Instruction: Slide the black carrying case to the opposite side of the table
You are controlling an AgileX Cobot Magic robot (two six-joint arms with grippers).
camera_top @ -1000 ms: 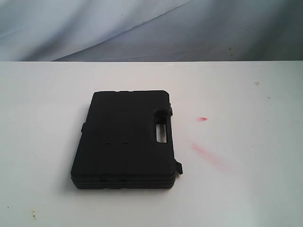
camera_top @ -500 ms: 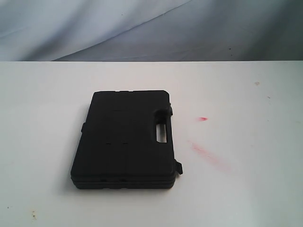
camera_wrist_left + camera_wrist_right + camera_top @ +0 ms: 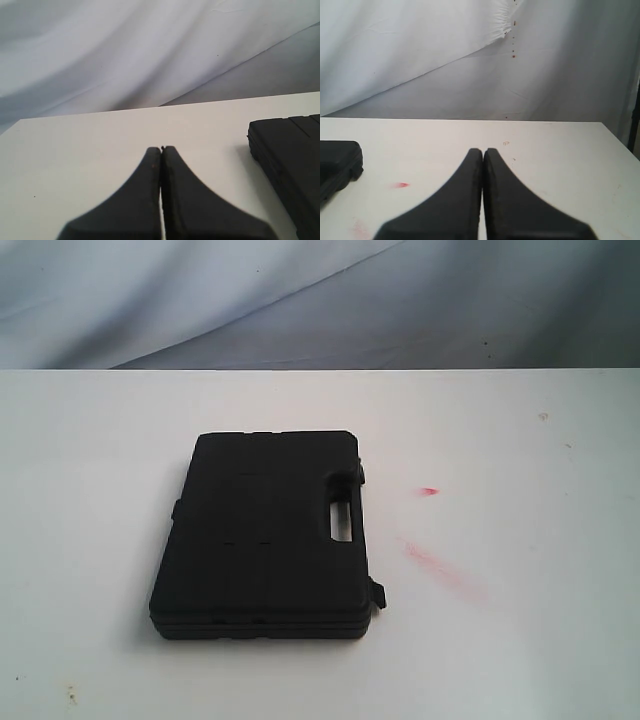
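The black carrying case (image 3: pixel 262 535) lies flat on the white table (image 3: pixel 520 440), left of centre, its handle cut-out facing right. Neither gripper shows in the exterior view. In the left wrist view my left gripper (image 3: pixel 161 148) is shut and empty above bare tabletop, with a corner of the case (image 3: pixel 290 165) off to one side, apart from the fingers. In the right wrist view my right gripper (image 3: pixel 483 150) is also shut on nothing, and the case's corner (image 3: pixel 337 162) sits at the frame edge, well clear of it.
Red smears (image 3: pixel 432 562) and a red spot (image 3: pixel 429 491) mark the table right of the case. Small dark specks (image 3: pixel 70 695) lie near the front left. A draped white cloth backdrop (image 3: pixel 300 300) hangs behind the table's far edge.
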